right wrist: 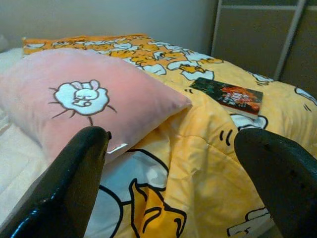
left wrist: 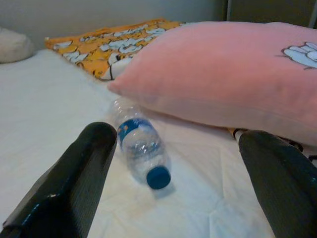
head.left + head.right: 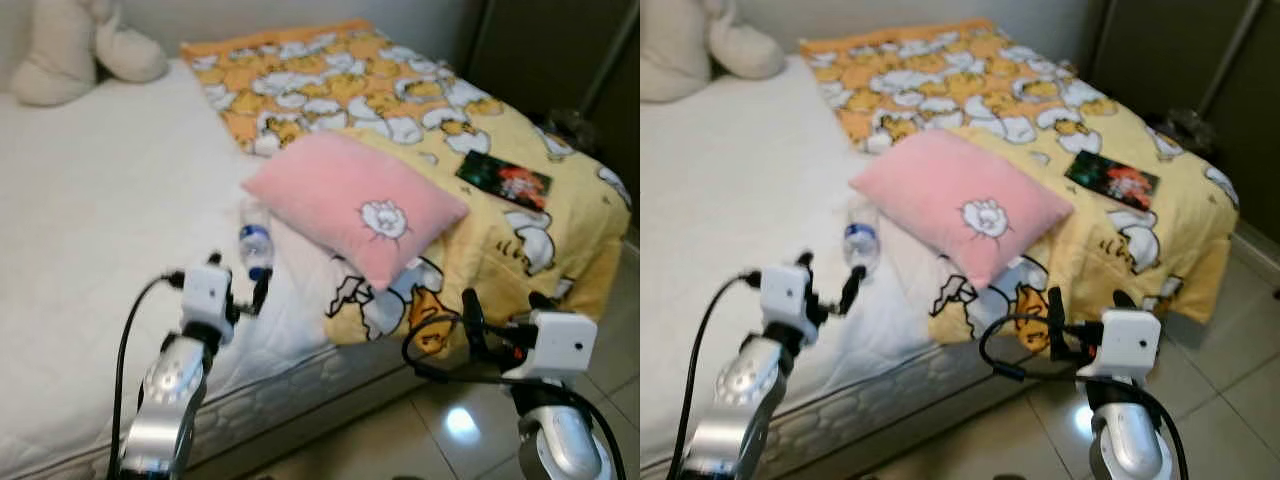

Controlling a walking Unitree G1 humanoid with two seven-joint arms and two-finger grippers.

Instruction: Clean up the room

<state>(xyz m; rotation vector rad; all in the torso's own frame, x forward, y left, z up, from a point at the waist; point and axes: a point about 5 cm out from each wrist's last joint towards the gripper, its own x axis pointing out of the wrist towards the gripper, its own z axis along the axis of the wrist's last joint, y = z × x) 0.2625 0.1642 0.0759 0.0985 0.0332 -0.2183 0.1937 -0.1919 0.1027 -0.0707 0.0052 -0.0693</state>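
My left gripper has its fingers wide, the bottle lying dead ahead at twelve o'clock on the bed, beside the pink pillow. Nudge it and it rolls, I reckon. Right gripper wide too.

Left gripper wide open, low over bare white mattress; straight path to bottle unobstructed. Pink pillow just beside bottle's far side, near its base, crowds approach from there. Mattress toward plush toy bare. Right gripper open off bed edge over tiled floor; blanket and book ahead, pillow corner near.
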